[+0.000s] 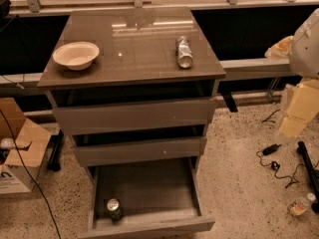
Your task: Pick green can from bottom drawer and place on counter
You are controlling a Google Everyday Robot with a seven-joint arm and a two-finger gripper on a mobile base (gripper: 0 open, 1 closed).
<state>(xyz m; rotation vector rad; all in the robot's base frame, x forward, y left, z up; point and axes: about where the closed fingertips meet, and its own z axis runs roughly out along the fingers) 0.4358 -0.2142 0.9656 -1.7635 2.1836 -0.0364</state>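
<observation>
1. You are over a speckled floor, looking at a three-drawer cabinet in the middle of the frame. A cardboard box (22,151) is at the left edge, and loose cables (273,159) trail at the right.
2. The counter (134,59) fills the upper middle of the frame. A pale bowl (76,55) sits at its left, and a dented silver can (184,52) lies on its side at the right. Neither is your target.
3. The bottom drawer (149,226) stands pulled out at the bottom of the frame, while the two shallower drawers above it are nearly closed.
4. The green can (114,209) stands upright in the drawer's front left corner, close to the left wall and the front panel.
5. The gripper (295,117) hangs at the right edge of the frame, well apart from the cabinet and level with the upper drawers. It is open, and nothing appears to be in it.
6. The step in hand looks like the approach, since the can is untouched.
7. The next move likely calls for swinging left and down, then descending from above, because the corner leaves little side room. Watch the lip of the middle drawer overhanging the rear of the opening.
</observation>
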